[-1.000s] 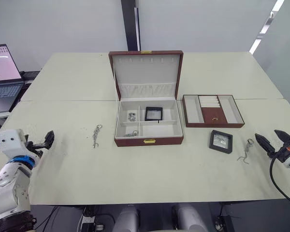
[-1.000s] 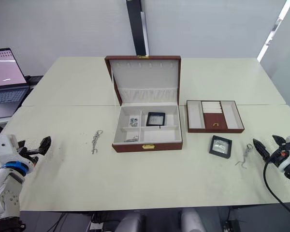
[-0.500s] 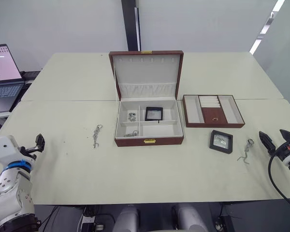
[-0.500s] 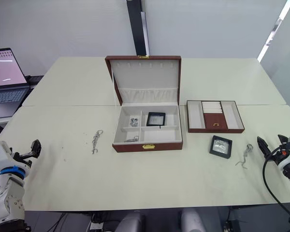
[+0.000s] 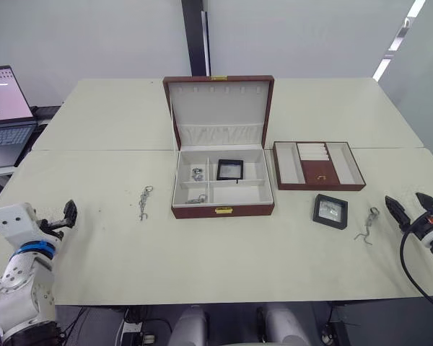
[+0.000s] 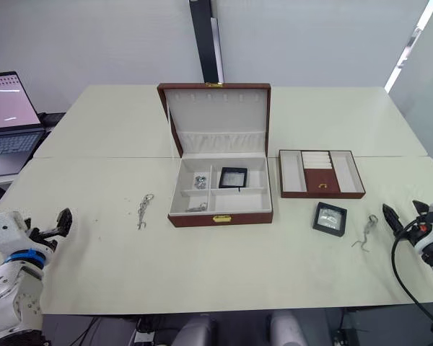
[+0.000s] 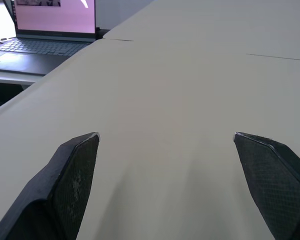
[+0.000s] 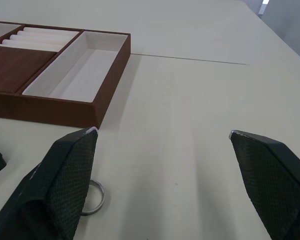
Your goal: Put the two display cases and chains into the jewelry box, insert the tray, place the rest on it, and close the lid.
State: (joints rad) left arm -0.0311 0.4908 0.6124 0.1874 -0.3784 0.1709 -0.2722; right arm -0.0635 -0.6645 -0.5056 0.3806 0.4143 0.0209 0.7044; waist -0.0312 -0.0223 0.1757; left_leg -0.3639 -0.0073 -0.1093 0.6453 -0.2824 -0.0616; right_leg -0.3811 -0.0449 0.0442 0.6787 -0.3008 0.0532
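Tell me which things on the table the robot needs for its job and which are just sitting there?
For the job:
- jewelry box with its lid open
- tray
- display case in the box
- display case on the table
- chain left of the box
- chain by the right claw

Just sitting there:
- laptop

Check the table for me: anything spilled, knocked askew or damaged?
Nothing stands out. The jewelry box sits square with its lid upright, the tray lies flat beside it, and one display case and two chains lie on the table, unpacked.
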